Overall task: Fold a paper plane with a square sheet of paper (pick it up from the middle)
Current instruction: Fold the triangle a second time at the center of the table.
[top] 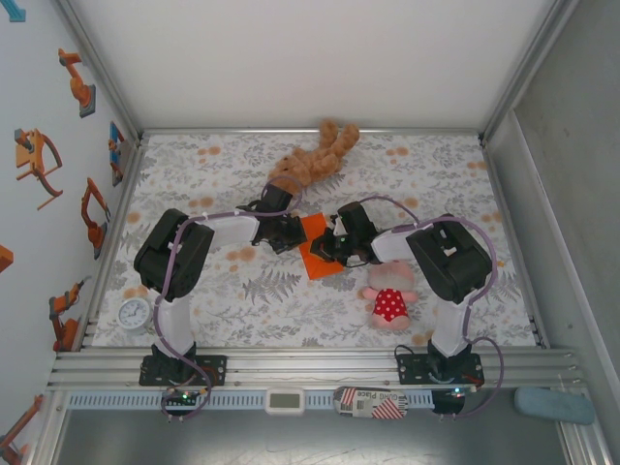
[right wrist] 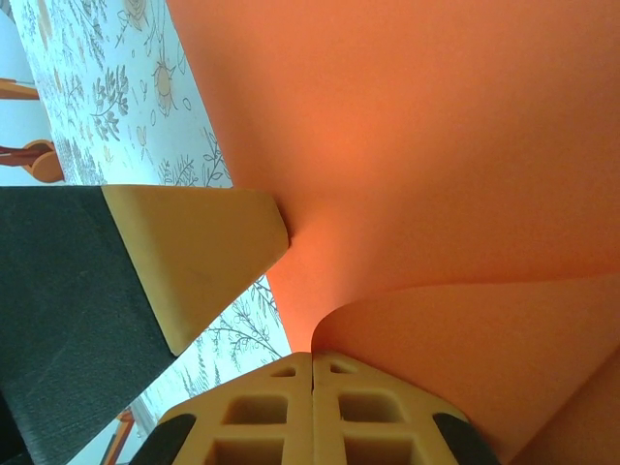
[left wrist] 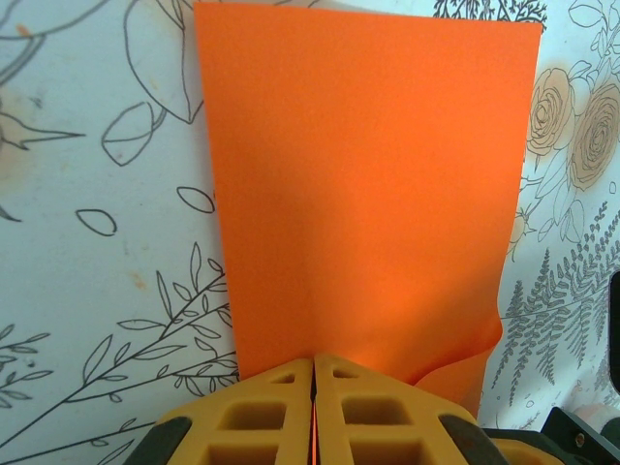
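The orange sheet of paper point(top: 320, 250) lies mid-table between both grippers and looks like a narrow rectangle. In the left wrist view the paper point(left wrist: 368, 194) lies flat on the floral cloth, its near right corner curling up. My left gripper point(left wrist: 314, 360) point(top: 291, 232) is shut on its near edge, and an orange sliver shows between the jaws. In the right wrist view the paper point(right wrist: 417, 145) bends up in a curl that meets my right gripper point(right wrist: 312, 356) point(top: 336, 244), shut on it. The left gripper's yellow finger point(right wrist: 199, 257) presses the sheet close by.
A brown plush bear point(top: 315, 160) lies just behind the left gripper. A pink doll in a red dress point(top: 390, 295) lies at the front right by the right arm. A white clock point(top: 135, 313) sits front left. Metal rails point(top: 310, 366) edge the table's front.
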Controlling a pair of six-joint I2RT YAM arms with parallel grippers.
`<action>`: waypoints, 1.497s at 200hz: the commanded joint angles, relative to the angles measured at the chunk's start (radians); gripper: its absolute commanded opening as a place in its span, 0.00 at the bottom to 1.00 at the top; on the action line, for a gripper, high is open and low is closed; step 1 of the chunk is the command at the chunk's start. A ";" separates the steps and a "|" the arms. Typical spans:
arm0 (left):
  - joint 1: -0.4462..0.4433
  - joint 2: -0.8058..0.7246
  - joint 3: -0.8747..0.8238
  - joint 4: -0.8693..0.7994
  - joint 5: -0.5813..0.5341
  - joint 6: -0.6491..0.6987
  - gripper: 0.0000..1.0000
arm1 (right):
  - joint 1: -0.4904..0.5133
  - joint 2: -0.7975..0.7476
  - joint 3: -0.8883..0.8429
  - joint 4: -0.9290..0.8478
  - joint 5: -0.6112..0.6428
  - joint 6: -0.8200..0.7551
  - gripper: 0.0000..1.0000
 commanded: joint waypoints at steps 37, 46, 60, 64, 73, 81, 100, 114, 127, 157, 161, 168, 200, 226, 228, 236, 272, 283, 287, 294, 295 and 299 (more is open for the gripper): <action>-0.001 0.026 0.010 -0.058 -0.023 0.022 0.09 | 0.009 0.022 0.009 0.028 0.029 0.018 0.00; -0.001 0.028 0.008 -0.059 -0.025 0.022 0.09 | 0.009 0.021 0.008 0.030 0.030 0.018 0.00; -0.001 0.027 0.009 -0.058 -0.025 0.022 0.09 | 0.009 0.022 0.008 0.032 0.032 0.020 0.00; -0.001 0.027 0.009 -0.058 -0.024 0.022 0.09 | 0.009 0.021 0.008 0.032 0.032 0.021 0.00; -0.001 0.027 0.010 -0.058 -0.024 0.022 0.09 | 0.009 0.022 0.007 0.032 0.034 0.021 0.00; 0.000 0.026 0.009 -0.058 -0.025 0.023 0.09 | 0.009 0.022 0.008 0.031 0.033 0.021 0.00; -0.001 0.027 0.009 -0.059 -0.024 0.022 0.09 | 0.009 0.023 0.006 0.028 0.038 0.021 0.00; -0.001 0.025 0.008 -0.061 -0.025 0.022 0.09 | 0.009 0.023 0.006 0.027 0.040 0.020 0.00; -0.001 0.024 0.007 -0.059 -0.026 0.022 0.09 | 0.009 0.021 0.005 0.025 0.043 0.022 0.00; 0.000 0.023 0.007 -0.061 -0.026 0.024 0.09 | 0.009 0.018 0.003 0.021 0.049 0.021 0.00; -0.001 0.023 0.007 -0.060 -0.025 0.025 0.09 | 0.009 0.017 0.003 0.021 0.050 0.021 0.00; -0.001 0.023 0.007 -0.061 -0.027 0.024 0.09 | 0.009 0.017 0.003 0.021 0.049 0.021 0.00; -0.001 0.023 0.008 -0.060 -0.026 0.024 0.09 | 0.009 0.018 0.000 0.021 0.045 0.021 0.00; 0.001 0.023 0.007 -0.060 -0.026 0.025 0.10 | 0.008 0.021 -0.002 0.020 0.038 0.017 0.00; 0.001 0.023 0.008 -0.060 -0.026 0.025 0.10 | 0.009 0.023 -0.002 0.020 0.037 0.018 0.00; 0.001 0.023 0.007 -0.060 -0.025 0.025 0.09 | 0.009 0.025 -0.003 0.020 0.035 0.018 0.00; 0.000 0.022 0.008 -0.062 -0.023 0.025 0.10 | 0.009 0.033 -0.008 0.016 0.029 0.016 0.00; 0.000 0.020 0.010 -0.061 -0.023 0.025 0.10 | 0.009 0.035 -0.009 0.013 0.029 0.016 0.00; 0.000 0.020 0.010 -0.062 -0.023 0.026 0.10 | 0.009 0.035 -0.009 0.012 0.029 0.016 0.00; 0.000 0.019 0.013 -0.063 -0.022 0.025 0.10 | 0.009 0.036 -0.011 0.012 0.031 0.016 0.00; 0.000 0.019 0.013 -0.063 -0.022 0.025 0.10 | 0.009 0.036 -0.012 0.012 0.031 0.015 0.00; 0.001 0.019 0.013 -0.064 -0.021 0.026 0.10 | 0.009 0.036 -0.012 0.010 0.032 0.016 0.00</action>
